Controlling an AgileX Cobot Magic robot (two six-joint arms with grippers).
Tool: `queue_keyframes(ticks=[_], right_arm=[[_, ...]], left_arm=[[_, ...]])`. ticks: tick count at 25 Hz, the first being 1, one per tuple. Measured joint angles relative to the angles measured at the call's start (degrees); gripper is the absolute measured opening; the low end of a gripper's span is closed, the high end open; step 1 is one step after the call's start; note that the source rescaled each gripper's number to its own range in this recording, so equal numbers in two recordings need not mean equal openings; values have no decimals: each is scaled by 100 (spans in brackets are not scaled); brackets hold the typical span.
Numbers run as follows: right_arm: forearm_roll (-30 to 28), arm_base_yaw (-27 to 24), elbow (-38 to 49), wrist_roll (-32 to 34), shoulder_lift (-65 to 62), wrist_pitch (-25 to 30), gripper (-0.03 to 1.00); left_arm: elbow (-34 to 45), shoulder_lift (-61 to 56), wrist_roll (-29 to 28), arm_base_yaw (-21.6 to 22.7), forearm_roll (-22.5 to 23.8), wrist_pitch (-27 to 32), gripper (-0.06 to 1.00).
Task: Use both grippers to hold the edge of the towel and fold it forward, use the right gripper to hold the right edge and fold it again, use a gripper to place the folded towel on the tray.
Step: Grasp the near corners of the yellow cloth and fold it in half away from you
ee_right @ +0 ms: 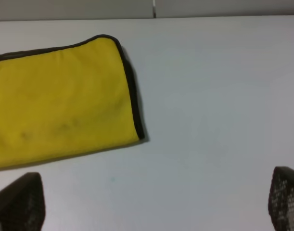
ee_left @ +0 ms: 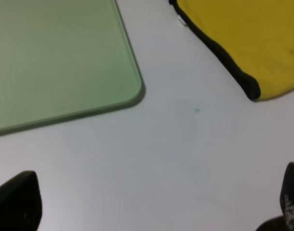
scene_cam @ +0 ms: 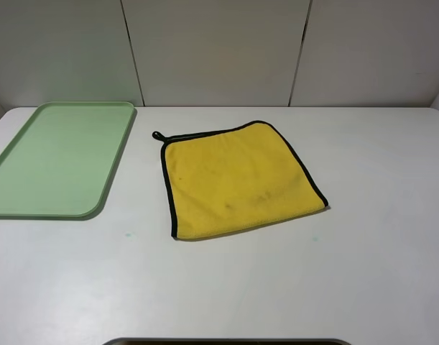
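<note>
We see the yellow towel lying flat at the centre of the high view on the white table, with its black edge showing. The green tray sits at upper left, apart from it. Our left gripper and right gripper both have their fingers spread wide, pinching nothing.

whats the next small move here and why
Probably move the left gripper and right gripper to the near corners of the towel. Both are open over bare table, short of the cloth, and it lies flat and untouched to the right of the tray.
</note>
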Motion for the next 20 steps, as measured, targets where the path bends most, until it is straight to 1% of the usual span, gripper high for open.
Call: queue_keyframes(ticks=[5,9,11,15,18,20], right_arm=[[74,6,0,0,6,0,100],[324,6,-64,-57,413,0,100],[483,6,-190,-226,733,0,100],[727,6,-510,-694,1398,-6,100],[842,44,-724,-1056,1973,-6,100],[884,230,-854,-1224,2316,-11,100]], left_arm=[[-219,694,477,0,0,-19,100],[-457,1323,951,0,0,-38,100],[-587,1638,1149,-6,0,-58,100],[-779,2116,1353,-117,0,-123,100],[-835,2377,1486,-310,0,-153,100],[-847,2506,1606,-496,6,-189,100]])
